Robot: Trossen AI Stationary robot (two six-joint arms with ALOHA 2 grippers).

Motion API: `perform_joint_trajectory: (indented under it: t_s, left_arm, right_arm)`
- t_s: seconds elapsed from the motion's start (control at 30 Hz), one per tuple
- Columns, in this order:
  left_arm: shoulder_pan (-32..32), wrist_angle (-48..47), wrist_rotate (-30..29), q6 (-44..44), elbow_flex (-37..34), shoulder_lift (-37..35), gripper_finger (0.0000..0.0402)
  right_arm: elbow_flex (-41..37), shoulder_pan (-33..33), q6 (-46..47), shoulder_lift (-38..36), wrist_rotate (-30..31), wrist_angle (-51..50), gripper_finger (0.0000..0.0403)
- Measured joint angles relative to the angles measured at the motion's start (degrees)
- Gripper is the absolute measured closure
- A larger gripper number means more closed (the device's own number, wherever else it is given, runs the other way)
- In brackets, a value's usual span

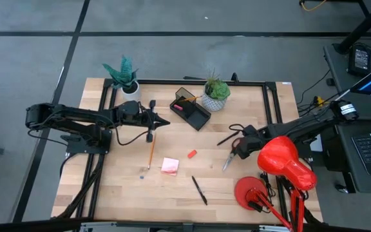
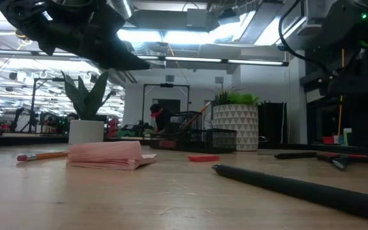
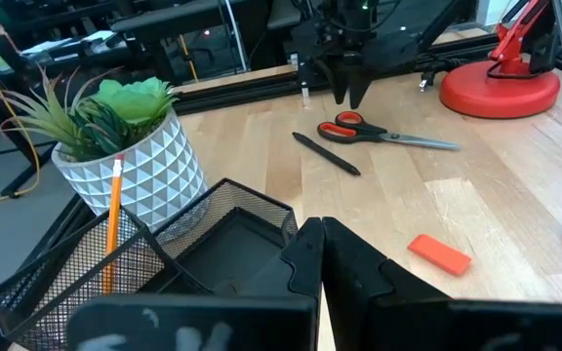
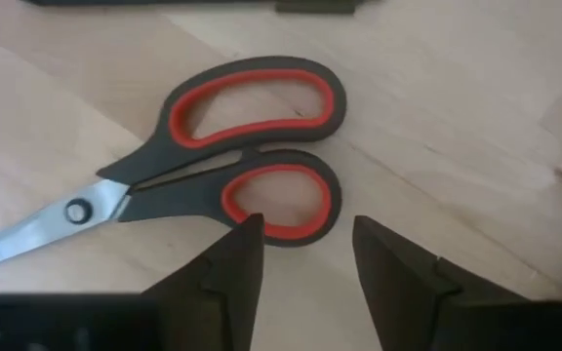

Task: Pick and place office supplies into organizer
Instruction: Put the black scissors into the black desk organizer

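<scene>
The red-handled scissors (image 1: 229,156) (image 4: 222,156) lie flat on the table toward its right side. My right gripper (image 1: 236,149) (image 4: 305,244) hovers open just over their handle loops, one finger on either side of the lower loop's end. A black pen (image 1: 227,137) lies beside them. My left gripper (image 1: 165,122) (image 3: 320,239) is shut and empty, in the air by the black mesh organizer (image 1: 192,109) (image 3: 213,234), whose upright compartment holds an orange pencil (image 3: 113,224). Another pencil (image 1: 150,153), the pink pad (image 1: 170,165), a red eraser (image 1: 192,153) and a second pen (image 1: 199,190) lie on the table.
Two potted plants in white pots (image 1: 124,77) (image 1: 216,93) stand at the far edge, the right one next to the organizer. A red desk lamp (image 1: 282,164) with its round base (image 1: 250,192) sits close beside my right arm, toward the near right corner.
</scene>
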Motion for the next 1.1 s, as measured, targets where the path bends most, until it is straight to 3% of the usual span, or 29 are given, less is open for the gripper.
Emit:
perform_joint_trajectory:
  t_s: [0.4, 0.77, 1.1]
  left_arm:
    - [0.0, 0.0, 0.0, -0.4, 0.0, 0.0, 0.0400]
    - [0.0, 0.0, 0.0, -0.5, 0.0, 0.0, 0.0400]
    - [0.0, -0.1, 0.0, -0.6, 0.0, 0.0, 0.0400]
  right_arm:
    - [0.0, 0.0, 1.5, 6.8, 2.7, 1.5, 0.0251]
    - [0.4, -1.3, 3.0, 12.7, -0.7, 5.0, 0.0251]
    - [0.3, -2.2, 3.0, 12.8, -1.6, 5.4, 0.0263]
